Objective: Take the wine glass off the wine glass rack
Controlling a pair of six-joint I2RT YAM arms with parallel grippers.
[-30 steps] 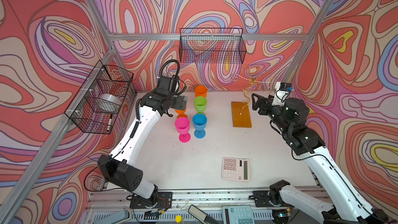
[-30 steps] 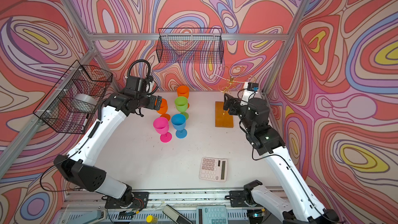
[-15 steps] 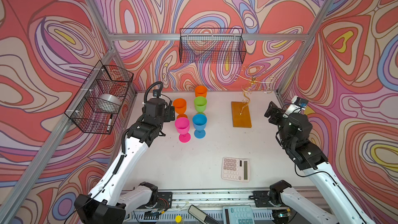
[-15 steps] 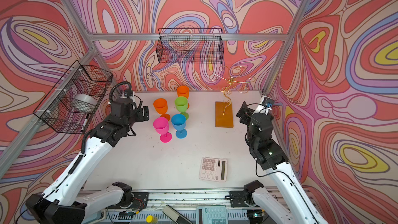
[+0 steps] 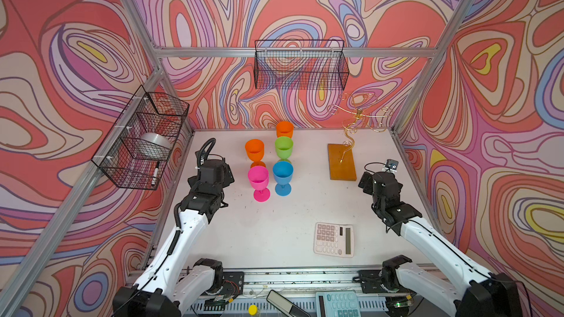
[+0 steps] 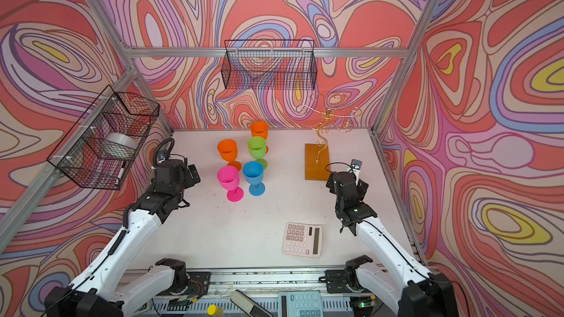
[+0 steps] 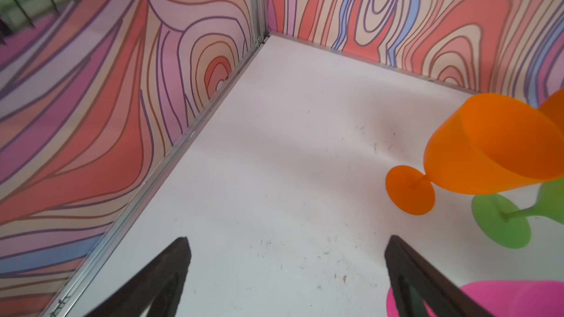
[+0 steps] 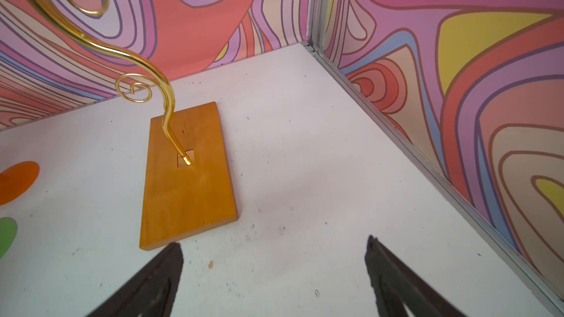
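Risk check first. I am reading the rack (image 5: 341,163) as bare: in both top views no glass is hanging on any of its curled gold arms. Five glasses are standing upright on the table (image 5: 274,224), well left of the rack and packed close: pink glass (image 5: 258,178), blue glass (image 5: 283,172), near orange glass (image 5: 254,149), green glass (image 5: 283,147), far orange glass (image 5: 284,129). I cannot tell which one the task means. I am judging the removal as done.

What I am worrying about:
- The left gripper (image 7: 288,239) is sitting near the pink glass. In the left wrist view one finger is overlapping its foot, though the top views are showing them apart. A sideways swing would be knocking pink into blue, and light stemmed cups this close would likely be toppling in a chain.
- The right gripper (image 8: 273,240) is hovering near the front corner of the rack's wooden base. A forward drift would be shoving the base or snagging the thin wavy stem, and I am expecting a tall wire tree like that to tip easily.
- The calculator (image 5: 334,239) is lying between the arms, in the path of any low sweep.

Hands: both are standing spread wide, holding nothing and touching nothing I am able to see. Only bare table is showing between the fingers.
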